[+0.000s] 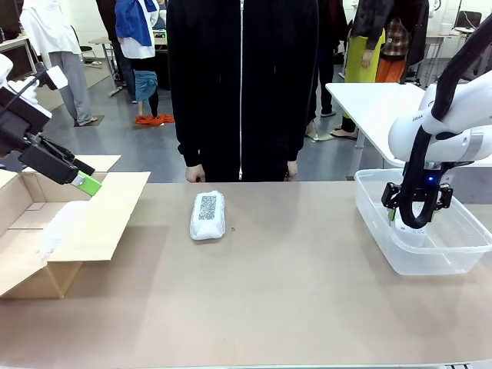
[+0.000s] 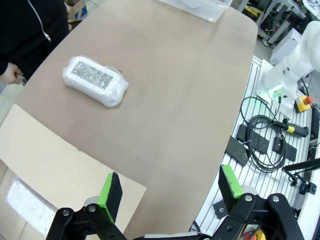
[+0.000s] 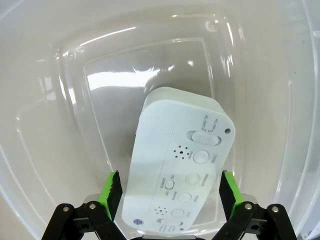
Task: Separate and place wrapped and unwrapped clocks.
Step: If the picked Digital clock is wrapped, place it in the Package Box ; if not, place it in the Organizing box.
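One wrapped bundle (image 1: 207,215) (image 2: 95,80) with a dark speckled patch lies on the table's far middle. A second wrapped bundle (image 1: 55,231) (image 2: 27,207) lies inside the cardboard box (image 1: 100,223) at the left. My left gripper (image 1: 86,182) (image 2: 170,192) hovers open over the box's flap, holding nothing. The unwrapped clock (image 3: 180,165) (image 1: 411,234), a smooth white block with buttons, rests in the clear plastic bin (image 1: 461,254) (image 3: 60,100) at the right. My right gripper (image 1: 406,225) (image 3: 170,192) is down in the bin, open, with a green pad on each side of the clock and a slim gap at each.
A person in a black jacket (image 1: 242,84) stands at the far edge, hands (image 1: 194,174) at the table's rim near the wrapped bundle. The box's flaps spread over the left of the table (image 1: 292,292). Cables (image 2: 265,145) lie beyond the table's near edge.
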Robot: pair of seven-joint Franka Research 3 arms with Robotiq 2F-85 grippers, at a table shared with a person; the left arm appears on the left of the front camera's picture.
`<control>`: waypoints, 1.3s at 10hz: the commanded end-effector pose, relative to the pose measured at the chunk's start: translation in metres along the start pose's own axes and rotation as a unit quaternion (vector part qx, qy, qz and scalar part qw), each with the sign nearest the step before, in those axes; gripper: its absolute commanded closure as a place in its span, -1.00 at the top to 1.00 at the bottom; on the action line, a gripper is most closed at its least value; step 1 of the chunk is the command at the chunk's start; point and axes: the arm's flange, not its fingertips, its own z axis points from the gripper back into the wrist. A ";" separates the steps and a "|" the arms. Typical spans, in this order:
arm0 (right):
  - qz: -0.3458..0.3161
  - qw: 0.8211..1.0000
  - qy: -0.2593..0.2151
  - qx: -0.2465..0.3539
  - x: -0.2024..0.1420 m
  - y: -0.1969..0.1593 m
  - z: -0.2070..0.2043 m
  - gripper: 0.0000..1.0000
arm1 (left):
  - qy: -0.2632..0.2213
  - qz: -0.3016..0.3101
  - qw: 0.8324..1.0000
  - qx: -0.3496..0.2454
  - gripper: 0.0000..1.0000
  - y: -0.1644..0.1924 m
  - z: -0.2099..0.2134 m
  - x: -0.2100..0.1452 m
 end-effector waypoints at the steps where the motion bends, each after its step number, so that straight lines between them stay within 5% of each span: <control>1: 0.013 1.000 0.015 -0.001 -0.004 -0.001 0.014 1.00 | -0.005 0.003 1.000 -0.006 1.00 -0.001 0.000 0.000; 8: 0.102 0.994 -0.031 0.007 -0.062 0.005 0.153 1.00 | -0.005 0.003 1.000 -0.006 1.00 -0.001 0.000 0.000; 13: 0.100 0.994 -0.046 0.000 -0.074 0.008 0.175 1.00 | -0.005 0.003 1.000 -0.006 1.00 -0.001 0.000 0.000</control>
